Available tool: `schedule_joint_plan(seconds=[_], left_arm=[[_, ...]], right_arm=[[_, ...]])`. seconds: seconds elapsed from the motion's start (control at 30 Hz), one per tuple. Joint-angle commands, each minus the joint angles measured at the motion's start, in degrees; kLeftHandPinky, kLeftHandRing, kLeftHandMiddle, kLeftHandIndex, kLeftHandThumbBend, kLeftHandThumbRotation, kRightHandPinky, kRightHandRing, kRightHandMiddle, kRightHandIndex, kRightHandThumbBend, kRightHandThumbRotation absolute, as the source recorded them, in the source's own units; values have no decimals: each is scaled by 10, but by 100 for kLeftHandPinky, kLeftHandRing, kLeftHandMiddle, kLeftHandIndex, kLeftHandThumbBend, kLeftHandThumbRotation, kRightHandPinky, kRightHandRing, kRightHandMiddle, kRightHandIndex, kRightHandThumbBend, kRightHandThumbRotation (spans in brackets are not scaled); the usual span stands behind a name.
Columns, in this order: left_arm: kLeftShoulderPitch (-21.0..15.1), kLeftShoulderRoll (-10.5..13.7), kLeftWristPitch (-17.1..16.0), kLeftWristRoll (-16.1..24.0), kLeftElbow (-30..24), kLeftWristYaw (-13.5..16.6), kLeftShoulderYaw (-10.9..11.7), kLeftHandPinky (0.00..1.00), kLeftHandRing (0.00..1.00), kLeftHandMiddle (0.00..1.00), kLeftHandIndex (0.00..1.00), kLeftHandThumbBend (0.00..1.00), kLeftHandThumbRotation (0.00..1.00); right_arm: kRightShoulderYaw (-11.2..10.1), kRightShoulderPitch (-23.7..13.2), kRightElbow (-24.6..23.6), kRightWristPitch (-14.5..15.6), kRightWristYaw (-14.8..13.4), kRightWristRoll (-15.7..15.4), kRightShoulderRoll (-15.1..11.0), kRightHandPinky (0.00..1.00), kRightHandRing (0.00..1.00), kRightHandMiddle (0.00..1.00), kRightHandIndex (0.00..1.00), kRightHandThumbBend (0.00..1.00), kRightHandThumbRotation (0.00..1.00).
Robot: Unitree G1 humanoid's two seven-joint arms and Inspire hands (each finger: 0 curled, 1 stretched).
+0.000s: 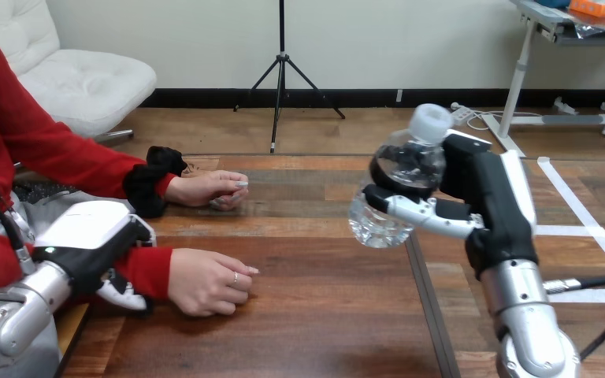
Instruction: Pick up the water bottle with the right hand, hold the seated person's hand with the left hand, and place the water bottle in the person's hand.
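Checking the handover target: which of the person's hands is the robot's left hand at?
The nearer hand, low in the view: the left hand curls round its wrist. The farther hand lies apart.

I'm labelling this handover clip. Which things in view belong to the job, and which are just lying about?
Part of the job:
- water bottle, held up in the right hand
- left hand, curled round the person's nearer wrist
- person's nearer hand

Just there:
- person's farther hand, resting on the table
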Motion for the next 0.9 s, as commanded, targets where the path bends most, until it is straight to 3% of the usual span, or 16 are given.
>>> schedule_joint_plan(seconds=[0.0,0.57,0.87], left_arm=[[-24,-27,-37,-18,-49,21,14,26,34,41,42,72,13],[-24,-21,-87,-31,-86,8,26,25,32,39,41,73,12],[-17,-17,-104,-50,-112,-14,36,25,32,38,41,74,10]], right_arm=[[3,-67,10,-24,-13,0,13,33,40,47,46,80,0],[15,-91,62,-33,-30,-24,24,33,40,46,46,80,0],[18,-105,106,-57,-35,-25,30,34,40,47,46,80,0]])
